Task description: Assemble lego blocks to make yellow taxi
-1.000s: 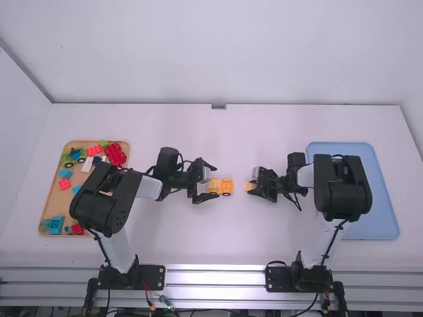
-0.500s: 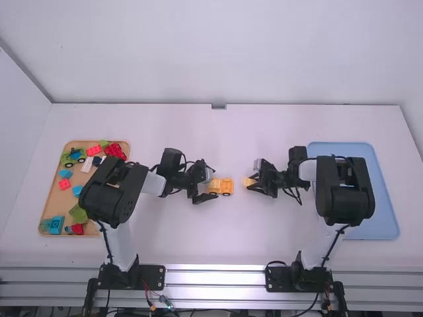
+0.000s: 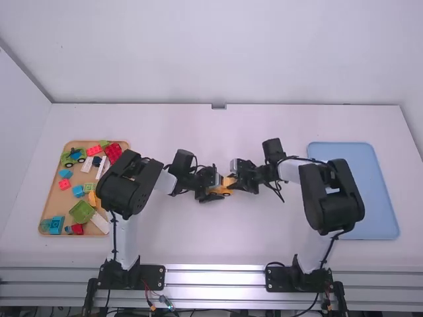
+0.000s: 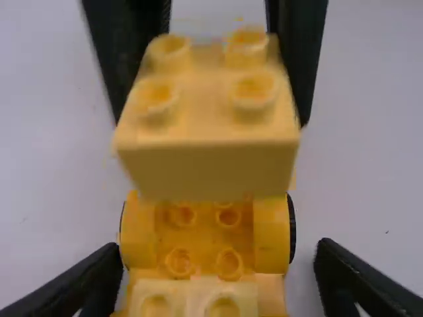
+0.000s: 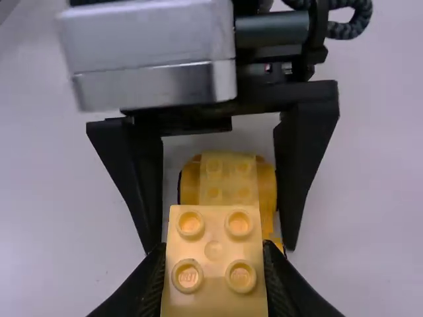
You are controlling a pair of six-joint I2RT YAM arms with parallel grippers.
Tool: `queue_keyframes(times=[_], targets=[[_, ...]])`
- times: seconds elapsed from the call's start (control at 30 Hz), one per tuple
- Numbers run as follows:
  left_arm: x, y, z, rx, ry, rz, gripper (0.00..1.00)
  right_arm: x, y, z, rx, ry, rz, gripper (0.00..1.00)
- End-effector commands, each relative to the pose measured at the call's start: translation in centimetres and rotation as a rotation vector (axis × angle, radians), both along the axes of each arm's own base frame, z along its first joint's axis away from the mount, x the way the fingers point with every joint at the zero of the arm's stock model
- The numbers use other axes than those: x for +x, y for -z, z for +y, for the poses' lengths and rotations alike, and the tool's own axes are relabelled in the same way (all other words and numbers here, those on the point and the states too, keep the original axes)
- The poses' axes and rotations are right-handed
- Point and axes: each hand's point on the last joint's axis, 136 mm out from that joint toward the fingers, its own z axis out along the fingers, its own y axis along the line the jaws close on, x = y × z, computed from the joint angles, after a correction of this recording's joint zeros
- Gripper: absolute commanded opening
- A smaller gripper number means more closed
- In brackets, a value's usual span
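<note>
High view: two robot arms meet above a white table [image 3: 172,244]. The left gripper [image 3: 213,187] and right gripper [image 3: 234,179] face each other near its middle, over one yellow taxi [image 3: 221,191], with one yellow block [image 3: 229,181] at the right gripper's fingertips. To the left lies one wooden tray [image 3: 54,198] of bricks, among them one green wheeled vehicle [image 3: 73,158], at least four red pieces and three white ones. To the right is one light blue tray [image 3: 384,226].

Left wrist view: the left gripper's two fingers are parted, one on each side of the taxi, with a gap on at least one side. The taxi, on the table, has four studs between its two rounded fenders, with two paler studs nearer the camera. The block, four studs on top, appears above it.

Right wrist view: the right gripper's two fingers are closed against opposite sides of the block. Tiny raised lettering shows on a stud. The taxi is beyond, between the left gripper's fingers; whether block and taxi touch cannot be told.
</note>
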Motion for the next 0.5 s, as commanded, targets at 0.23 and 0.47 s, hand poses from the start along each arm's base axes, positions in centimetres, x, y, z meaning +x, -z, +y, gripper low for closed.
queue_keyframes(times=[0.23,0.47], targets=[[-0.3,0.3,-0.4,-0.004,0.021,0.005,0.59,-1.2,1.7,0.9,-0.076,0.016,0.007,0.10],[-0.5,0.3,-0.4,-0.005,0.023,0.011,0.59,-1.5,2.3,0.1,-0.067,0.035,0.009,0.10]])
